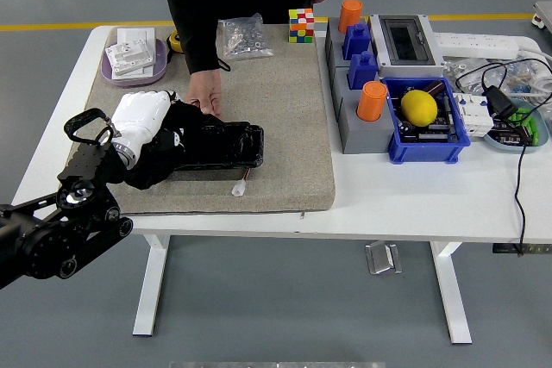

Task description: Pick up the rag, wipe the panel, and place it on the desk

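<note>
My left hand (152,132), with its white back up, lies at the left side of the beige mat (289,118). Its fingers are curled down on a black rag (153,166) bunched beneath it. To the right of the hand a glossy black panel (228,146) lies flat on the mat, and the rag overlaps its left end. A person in black stands at the far side, one hand (205,92) resting on the mat just behind the panel. My right arm does not appear.
A small white and copper piece (241,185) lies on the mat in front of the panel. Behind are a bag of screws (241,36), a colour cube (300,25) and a purple plate (134,56). A grey stand (355,122), a blue bin (427,146) holding a lemon (419,107), and cables fill the right.
</note>
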You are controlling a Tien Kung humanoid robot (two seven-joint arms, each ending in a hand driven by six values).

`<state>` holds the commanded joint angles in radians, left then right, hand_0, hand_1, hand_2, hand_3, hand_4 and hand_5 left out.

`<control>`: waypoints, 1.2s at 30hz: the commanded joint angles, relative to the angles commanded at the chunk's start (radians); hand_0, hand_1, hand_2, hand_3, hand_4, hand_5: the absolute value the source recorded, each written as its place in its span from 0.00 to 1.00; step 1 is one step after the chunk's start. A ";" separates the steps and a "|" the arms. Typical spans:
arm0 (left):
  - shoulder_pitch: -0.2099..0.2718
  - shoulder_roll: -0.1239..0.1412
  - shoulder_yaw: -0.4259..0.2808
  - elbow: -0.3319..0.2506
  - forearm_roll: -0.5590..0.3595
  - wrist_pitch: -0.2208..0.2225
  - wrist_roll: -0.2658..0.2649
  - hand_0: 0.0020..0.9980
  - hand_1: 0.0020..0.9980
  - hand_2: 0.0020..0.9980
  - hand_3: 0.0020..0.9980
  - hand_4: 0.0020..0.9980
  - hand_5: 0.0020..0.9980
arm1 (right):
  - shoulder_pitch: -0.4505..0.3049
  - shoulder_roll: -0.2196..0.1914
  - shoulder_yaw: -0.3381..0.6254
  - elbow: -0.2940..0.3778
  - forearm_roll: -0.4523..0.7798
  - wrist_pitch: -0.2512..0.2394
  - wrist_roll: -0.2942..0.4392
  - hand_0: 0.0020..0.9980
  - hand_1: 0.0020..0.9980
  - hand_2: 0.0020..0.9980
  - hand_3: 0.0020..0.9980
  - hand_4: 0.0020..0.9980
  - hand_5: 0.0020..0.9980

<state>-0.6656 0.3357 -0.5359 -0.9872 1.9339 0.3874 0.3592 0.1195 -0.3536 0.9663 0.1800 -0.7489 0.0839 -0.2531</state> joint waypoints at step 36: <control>0.031 0.023 -0.070 0.016 0.012 0.002 0.003 0.23 0.26 0.50 0.33 0.19 0.00 | 0.005 0.006 0.012 0.000 -0.007 -0.001 -0.002 0.72 0.63 0.68 0.59 0.98 0.55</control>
<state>-0.6346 0.3588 -0.6063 -0.9714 1.9456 0.3896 0.3622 0.1246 -0.3475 0.9787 0.1800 -0.7560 0.0828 -0.2555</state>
